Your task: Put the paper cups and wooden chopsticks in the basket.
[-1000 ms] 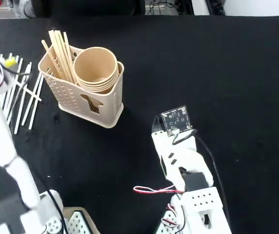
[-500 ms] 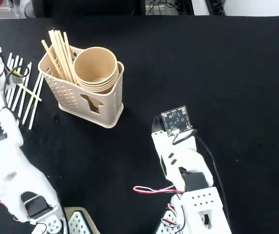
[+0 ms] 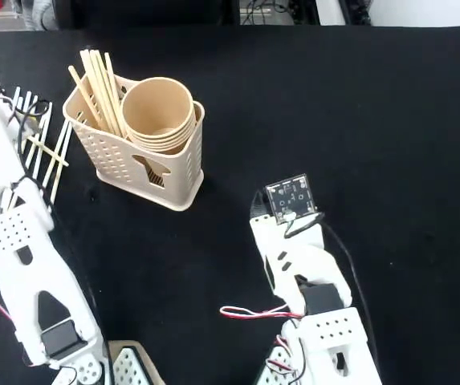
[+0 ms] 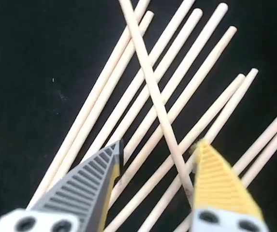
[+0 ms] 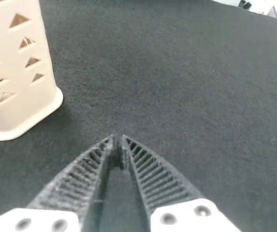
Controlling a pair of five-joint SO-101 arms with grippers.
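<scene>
The high view lays out the whole black table (image 3: 374,112). The basket (image 3: 141,160) stands upright toward the far left. A nested stack of paper cups (image 3: 159,112) sits in its right side, and a bundle of wooden chopsticks (image 3: 99,84) leans out of its left side. Just beside the basket on the left, more loose chopsticks (image 3: 46,152) lie on the cloth. The left arm (image 3: 17,233) stretches along the table's left edge above them. The right arm (image 3: 306,277) sits near the front, well apart from the basket.

The left wrist view gives the close detail. The left gripper (image 4: 158,147) hangs over the loose chopsticks (image 4: 186,53) with its jaws spread wide, a grey finger on one side and a yellow one on the other. Most sticks lie roughly parallel, and one single stick (image 4: 150,82) lies across the others and runs toward the yellow finger. Whether any finger touches a stick cannot be told.

The right wrist view shows the right gripper (image 5: 118,141) with its jaws pressed together and nothing between them, low over bare cloth. The basket's perforated wall (image 5: 15,67) stands off to one side of it.
</scene>
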